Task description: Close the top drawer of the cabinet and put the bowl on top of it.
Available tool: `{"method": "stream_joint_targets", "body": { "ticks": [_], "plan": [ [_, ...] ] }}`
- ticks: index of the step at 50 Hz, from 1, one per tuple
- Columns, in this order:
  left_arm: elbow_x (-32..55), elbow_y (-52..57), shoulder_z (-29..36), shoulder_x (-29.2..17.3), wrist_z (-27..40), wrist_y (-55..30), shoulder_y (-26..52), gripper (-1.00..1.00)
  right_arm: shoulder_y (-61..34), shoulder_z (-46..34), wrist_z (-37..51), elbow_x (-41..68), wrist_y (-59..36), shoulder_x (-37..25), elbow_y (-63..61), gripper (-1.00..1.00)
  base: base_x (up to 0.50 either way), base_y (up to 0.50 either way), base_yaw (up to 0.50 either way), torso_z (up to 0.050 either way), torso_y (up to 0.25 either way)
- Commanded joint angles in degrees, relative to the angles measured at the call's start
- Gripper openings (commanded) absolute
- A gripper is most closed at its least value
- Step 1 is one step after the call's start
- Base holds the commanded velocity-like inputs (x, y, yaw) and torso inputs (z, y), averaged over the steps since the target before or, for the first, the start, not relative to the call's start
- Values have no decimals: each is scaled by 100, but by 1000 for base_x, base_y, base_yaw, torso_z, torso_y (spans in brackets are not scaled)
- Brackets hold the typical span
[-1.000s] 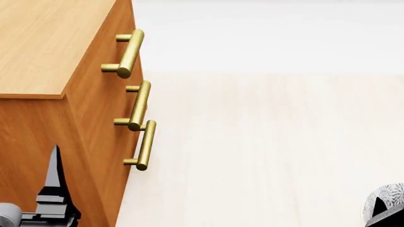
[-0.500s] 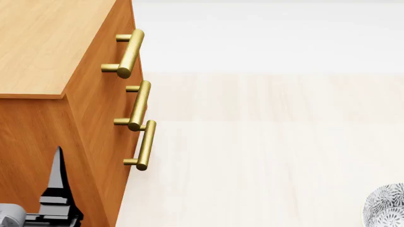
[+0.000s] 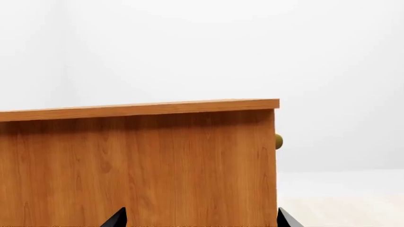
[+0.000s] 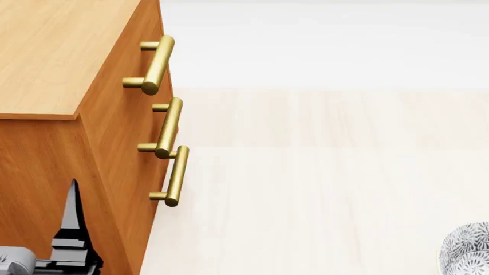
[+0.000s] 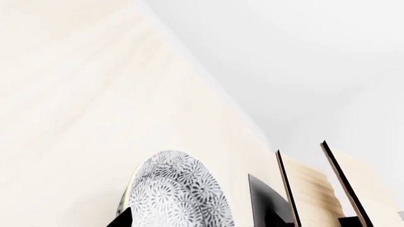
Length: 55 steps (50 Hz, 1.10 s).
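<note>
The orange-brown cabinet (image 4: 54, 63) fills the left of the head view, and its side panel (image 3: 139, 165) faces the left wrist camera. The top drawer (image 4: 145, 34) sits level with the two fronts below it, its brass handle (image 4: 155, 64) sticking out. My left gripper (image 3: 200, 220) is open beside the cabinet's side, one finger (image 4: 73, 220) pointing up along it. The patterned bowl (image 4: 468, 250) stands on the floor at the lower right. In the right wrist view the bowl (image 5: 180, 189) lies between the wide-apart tips of my open right gripper (image 5: 196, 221).
Two lower drawer handles (image 4: 168, 129) (image 4: 176, 176) jut from the cabinet front. Pale slanted boards (image 5: 309, 187) on a black base stand beyond the bowl. Light wooden floor (image 4: 321, 172) stretches between cabinet and bowl.
The left finger has sunk slightly and shifted right in the head view. The right gripper's black tip, seen at the bowl a second ago, has left the head view. The bowl stayed put.
</note>
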<state>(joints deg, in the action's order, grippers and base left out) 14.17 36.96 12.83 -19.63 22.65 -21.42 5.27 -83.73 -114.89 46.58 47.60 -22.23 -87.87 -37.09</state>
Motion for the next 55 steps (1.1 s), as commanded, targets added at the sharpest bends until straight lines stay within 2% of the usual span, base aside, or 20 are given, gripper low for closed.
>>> {"method": "stream_joint_targets", "body": {
  "ticks": [1,55],
  "plan": [
    [15,-7,6,-17,24,3,1,100,170,-118,62,-7,219,259,266,100,0,0,0,0,0],
    [5,-41,158,-59,129,2,69,100,902,-386,237,72,1262,776,1309,100,0,0,0,0,0]
  ]
}}
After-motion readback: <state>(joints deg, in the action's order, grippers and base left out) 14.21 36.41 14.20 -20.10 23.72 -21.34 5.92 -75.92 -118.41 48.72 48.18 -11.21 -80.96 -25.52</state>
